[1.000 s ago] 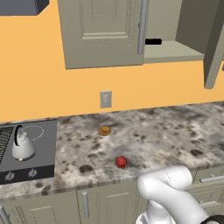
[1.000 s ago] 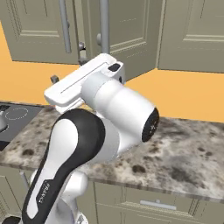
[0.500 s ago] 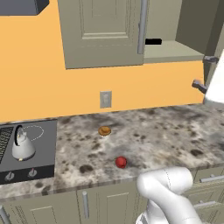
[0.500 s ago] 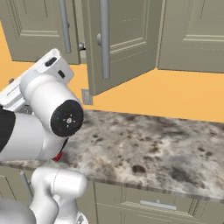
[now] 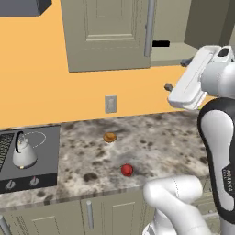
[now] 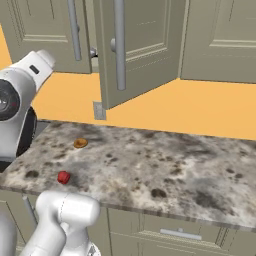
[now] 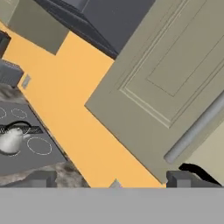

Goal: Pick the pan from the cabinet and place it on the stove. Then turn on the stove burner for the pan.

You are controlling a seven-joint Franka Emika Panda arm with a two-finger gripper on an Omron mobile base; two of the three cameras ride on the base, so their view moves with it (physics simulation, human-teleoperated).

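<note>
**Gripper raised and open beside the open cabinet, pan still on the shelf**

You have the gripper (image 5: 176, 74) up at the level of the upper cabinet's (image 5: 110, 34) bottom edge, below its open right-hand bay in the left base view. Its two dark fingertips stand well apart, one near the shelf edge and one lower, with nothing between them; the jaws are open and empty. In the hand view the two finger tips (image 7: 39, 178) rise at the bottom, widely separated, against the orange wall.

You can see the pan's black handle (image 5: 160, 44) poking out on the cabinet shelf, just right of the closed door's long vertical bar handle (image 5: 148, 27). The pan's body is hidden behind that door, so you cannot tell how it sits. In the hand view the same black handle end (image 7: 194, 169) shows just beyond the right finger tip, apart from it.

From the right base view, one cabinet door (image 6: 135, 50) hangs swung open toward you.

The stove (image 5: 32, 158) lies at the far left of the counter, with a small silver-white kettle (image 5: 23, 151) standing on it. On the speckled countertop (image 5: 156, 137) you also have a small brown round item (image 5: 109, 137) near the wall outlet (image 5: 110, 104), and a small red item (image 5: 126, 170) near the front edge, well apart from the stove.
</note>
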